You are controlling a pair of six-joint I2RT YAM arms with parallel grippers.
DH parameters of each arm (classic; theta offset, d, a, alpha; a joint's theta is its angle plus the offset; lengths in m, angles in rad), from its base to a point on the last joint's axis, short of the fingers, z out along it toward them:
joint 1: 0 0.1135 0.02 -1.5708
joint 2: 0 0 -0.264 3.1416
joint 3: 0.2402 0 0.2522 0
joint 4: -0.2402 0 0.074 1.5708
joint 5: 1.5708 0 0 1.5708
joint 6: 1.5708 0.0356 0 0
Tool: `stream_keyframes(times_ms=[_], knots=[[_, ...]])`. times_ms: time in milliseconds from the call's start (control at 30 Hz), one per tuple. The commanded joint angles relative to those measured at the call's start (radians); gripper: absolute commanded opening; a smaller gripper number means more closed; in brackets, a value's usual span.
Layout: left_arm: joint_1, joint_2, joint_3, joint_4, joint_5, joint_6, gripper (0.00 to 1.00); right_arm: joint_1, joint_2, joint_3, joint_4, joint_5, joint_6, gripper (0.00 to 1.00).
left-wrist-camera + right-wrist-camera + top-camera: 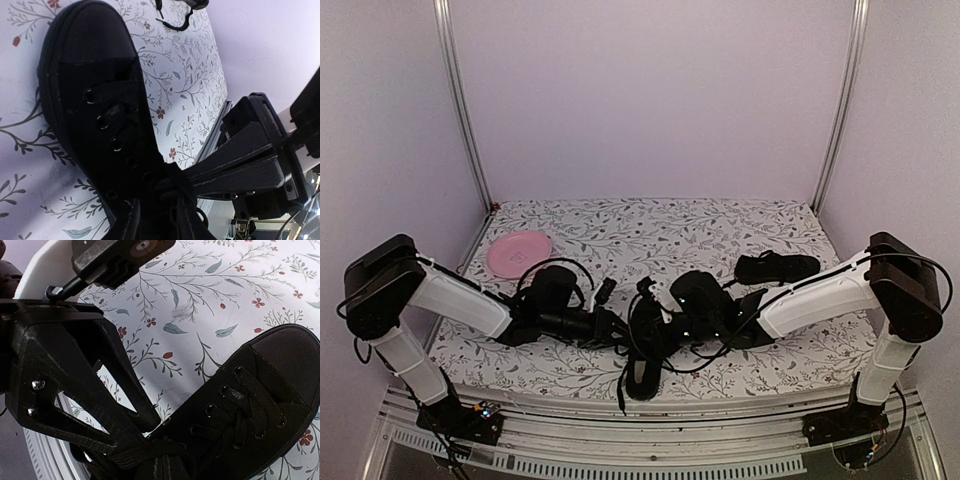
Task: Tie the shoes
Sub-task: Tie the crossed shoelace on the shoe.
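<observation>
At lower centre, left hand (617, 328) and right hand (658, 322) meet over near shoe (642, 375); second shoe (777, 267) right; pink plate (519, 250) left.

The top view looks from above and behind the arm bases (470, 422), down and forward over the whole desk (620, 225) to the back wall (650, 100). The left wrist view rides close behind the left tool (169, 184) and the right behind the right tool (137, 437). Both are low and very near, sharing the one shoe (95, 115) from opposite sides, also in the top view.
</observation>
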Motion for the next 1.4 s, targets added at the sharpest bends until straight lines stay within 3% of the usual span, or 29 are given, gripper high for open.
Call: stream_keyframes(times_ms=[0, 267, 767, 1100, 1367], knots=[[0.004, 0.019, -0.014, 0.073, 0.051, -0.003, 0.23, 0.006, -0.011, -0.016, 0.005, 0.016, 0.007, 0.02], [0.003, 0.063, -0.04, 0.18, 0.092, -0.057, 0.15, 0.005, -0.017, -0.017, 0.005, 0.016, 0.013, 0.02], [0.002, 0.093, -0.05, 0.223, 0.103, -0.078, 0.17, 0.005, -0.022, -0.021, 0.014, 0.012, 0.017, 0.02], [0.001, 0.116, -0.043, 0.263, 0.113, -0.086, 0.0, 0.005, -0.02, -0.024, 0.025, 0.003, 0.02, 0.02], [0.002, 0.093, -0.059, 0.275, 0.085, -0.102, 0.0, 0.004, -0.053, -0.046, 0.019, 0.029, 0.031, 0.02]])
